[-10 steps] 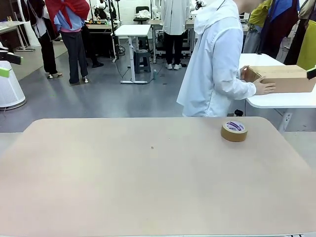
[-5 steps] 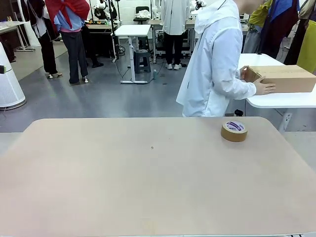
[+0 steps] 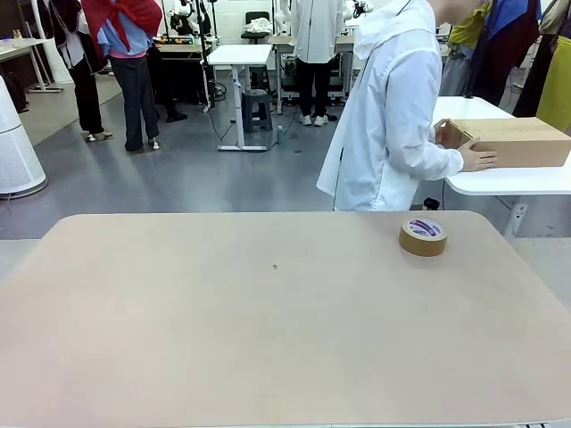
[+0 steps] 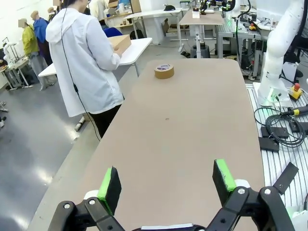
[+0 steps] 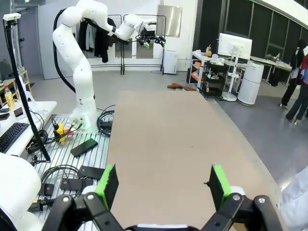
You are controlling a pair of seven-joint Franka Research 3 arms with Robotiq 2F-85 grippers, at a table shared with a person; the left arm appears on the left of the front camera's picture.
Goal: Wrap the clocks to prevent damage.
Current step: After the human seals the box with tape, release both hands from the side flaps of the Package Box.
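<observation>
You have no clocks to work on yet: I can't pick out a wrapped bundle anywhere on the surface point(image 3: 223, 339), so I cannot tell where they are. The likeliest place is the brown cardboard box point(image 3: 513, 141) on the white side table point(image 3: 508, 183) at the far right, but that is a guess; its inside is hidden and its right end is cut off by the picture edge. The person point(image 3: 388, 107) stands turned toward it, and the person's hand point(image 3: 477, 158) rests on its near corner.

The tape roll point(image 3: 423, 236) lies flat at the far right of the surface, well apart from both arms.

Your left gripper point(image 4: 166, 185) hangs above the near end of the surface with its fingers point(image 4: 109, 185) spread wide and nothing between them. Your right gripper point(image 5: 161, 185) is the same: fingers point(image 5: 107, 185) fully apart, empty, high over the bare top.

What could go wrong, in my judgement:
- If you reach out while the person carries the box across, an arm could meet a sleeve or the box, since the person's back is partly to you.
- A sweep toward the far right could knock the tape roll off the edge.
- If a bundle in slick bubble wrap arrives, a narrow pinch may slip or crush it.

Whether any bubble wrap is at hand is not visible.
</observation>
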